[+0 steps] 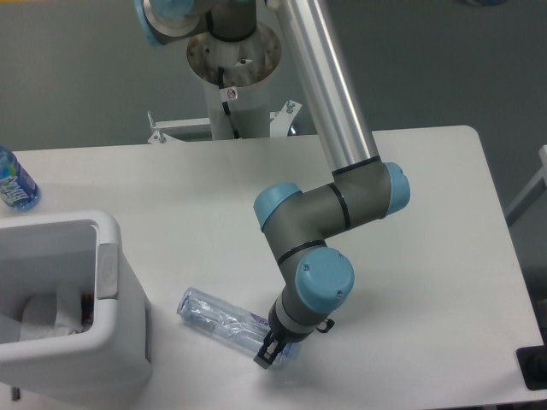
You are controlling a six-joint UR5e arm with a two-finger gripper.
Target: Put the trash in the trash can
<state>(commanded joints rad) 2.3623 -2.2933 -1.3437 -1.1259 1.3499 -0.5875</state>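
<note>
The trash can (115,342) is a large white bin at the front left of the table. A crumpled white paper wad (41,318) lies inside it. The crushed clear bottle (214,318) lies flat on the table just right of the bin. My gripper (267,354) points down at the bottle's right end. One dark finger (262,359) shows in front of the bottle and the other is hidden behind it. Whether the fingers press on the bottle is not visible.
An uncrushed bottle with a blue label (13,181) stands at the left edge of the table. The robot's base column (232,77) rises behind the table's far edge. The table's front edge lies just below the gripper.
</note>
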